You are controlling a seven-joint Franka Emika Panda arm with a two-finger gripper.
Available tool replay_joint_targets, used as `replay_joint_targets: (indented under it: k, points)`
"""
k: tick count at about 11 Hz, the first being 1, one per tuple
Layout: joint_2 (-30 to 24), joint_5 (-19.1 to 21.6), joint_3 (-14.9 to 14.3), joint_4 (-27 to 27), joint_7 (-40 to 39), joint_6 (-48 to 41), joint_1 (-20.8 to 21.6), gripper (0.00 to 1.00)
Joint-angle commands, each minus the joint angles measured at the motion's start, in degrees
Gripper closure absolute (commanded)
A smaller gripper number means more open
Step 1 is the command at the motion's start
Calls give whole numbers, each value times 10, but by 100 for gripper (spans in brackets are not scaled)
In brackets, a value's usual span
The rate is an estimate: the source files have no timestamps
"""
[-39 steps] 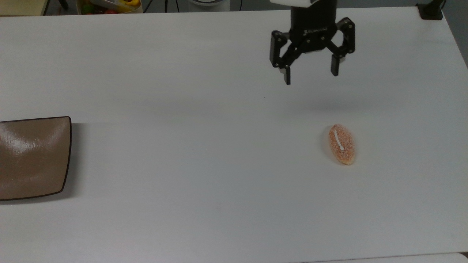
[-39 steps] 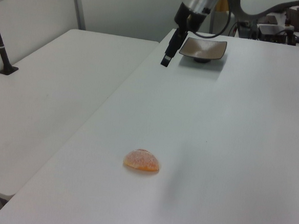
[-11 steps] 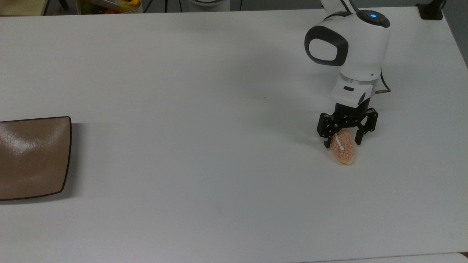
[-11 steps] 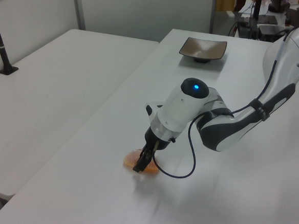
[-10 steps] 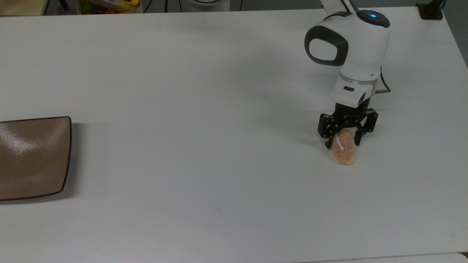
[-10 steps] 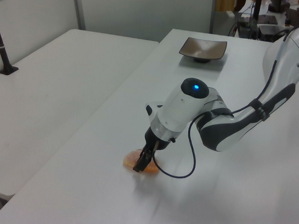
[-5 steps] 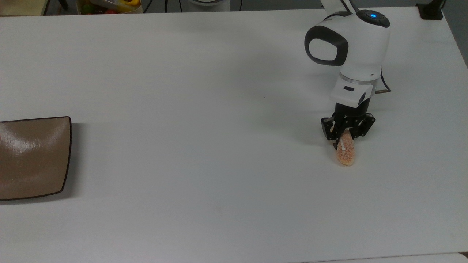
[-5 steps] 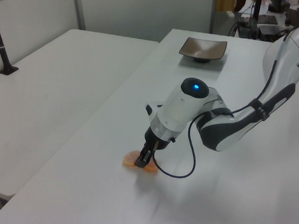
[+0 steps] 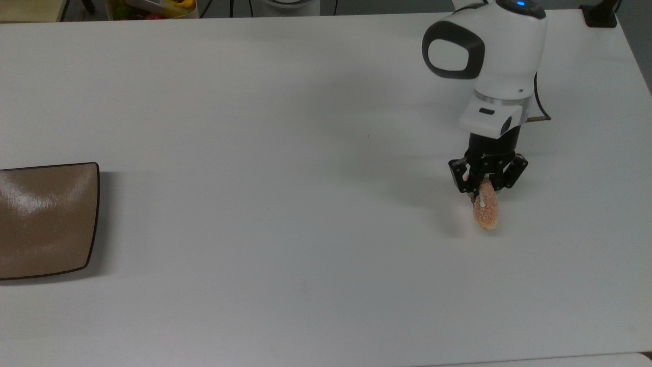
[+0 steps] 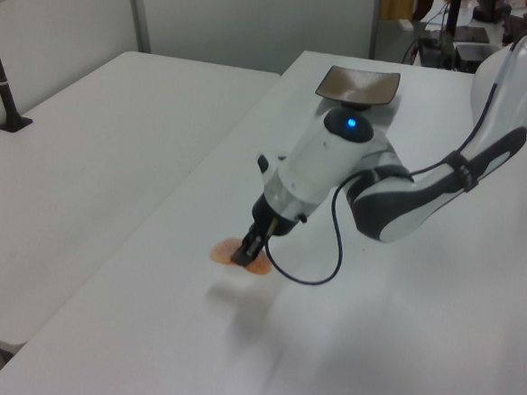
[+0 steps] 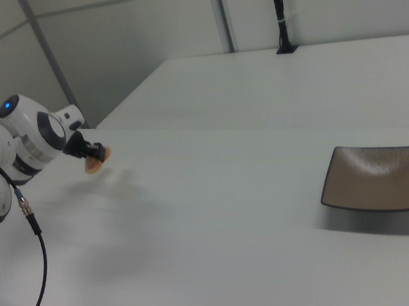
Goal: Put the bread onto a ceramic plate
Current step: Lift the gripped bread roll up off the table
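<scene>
Bread (image 9: 486,209) is pinched at its upper end between narrow jaws of the gripper (image 9: 484,189), right of centre in the top view, its long axis hanging toward the lower frame edge and clear of the counter (image 9: 285,153). Ceramic plate (image 9: 46,220) sits well apart at the left edge, so the carry runs leftward.

Arm reaches down, wrist tilted; pincer (image 9: 486,195) closed around the bread (image 9: 486,208), held above the surface (image 9: 285,204).
</scene>
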Motion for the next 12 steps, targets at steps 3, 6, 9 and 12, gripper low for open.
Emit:
replay_joint_targets:
  k: [3, 6, 9, 12]
  points:
    - [-153, 74, -2, -76, 2, -86, -19, 80]
    - [-224, 141, -2, -87, -52, -167, -42, 80]
    - [-300, 240, -3, -106, -206, -239, -97, 80]
    - [-346, 284, -3, -130, -332, -283, -174, 80]
